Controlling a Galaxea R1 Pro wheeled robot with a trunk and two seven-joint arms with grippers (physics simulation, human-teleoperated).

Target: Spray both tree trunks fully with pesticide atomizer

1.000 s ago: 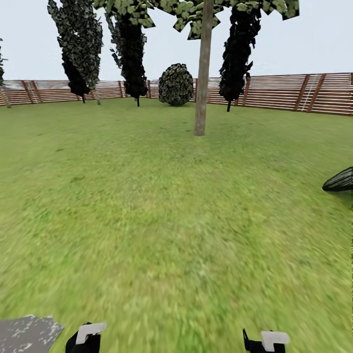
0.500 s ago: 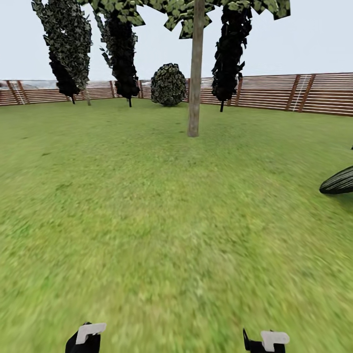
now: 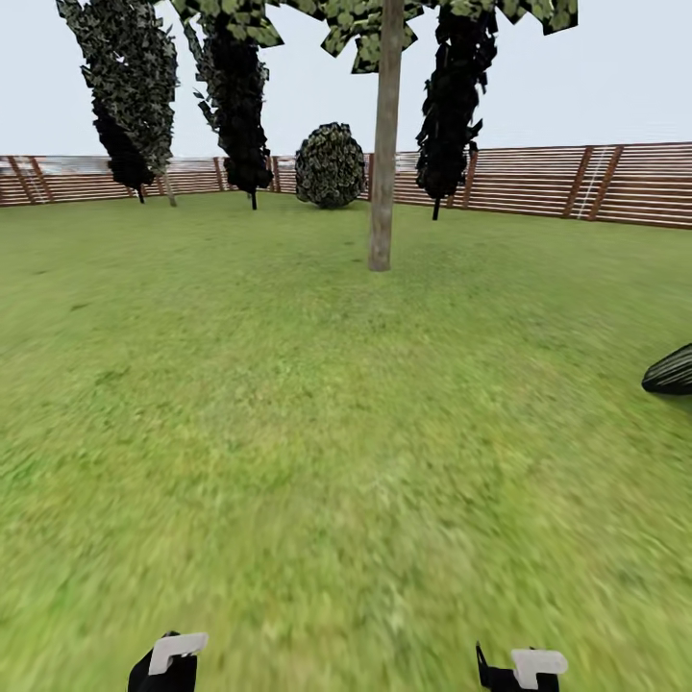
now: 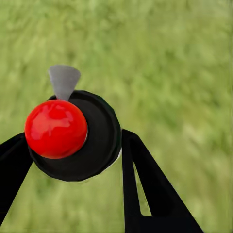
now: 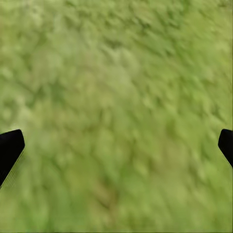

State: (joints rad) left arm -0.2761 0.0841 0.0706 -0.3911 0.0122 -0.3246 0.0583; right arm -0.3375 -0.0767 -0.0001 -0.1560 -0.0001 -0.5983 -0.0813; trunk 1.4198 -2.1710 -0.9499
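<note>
Left end effector (image 4: 73,150) clamped on the pesticide atomizer (image 4: 73,133), red top up, over the grass (image 3: 317,432); right end effector (image 5: 116,145) spread wide, nothing in it; tree trunk (image 3: 383,163) stands at 12 o'clock ahead, well apart, fence (image 3: 577,183) behind it.

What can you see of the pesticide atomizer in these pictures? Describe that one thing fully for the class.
The pesticide atomizer appears in the left wrist view, seen from above: a round black body, a glossy red ball top, and a small grey nozzle piece jutting from its rim. It sits between the left gripper's two black fingers, which press against its sides, holding it above blurred green grass. No spray is visible.
</note>
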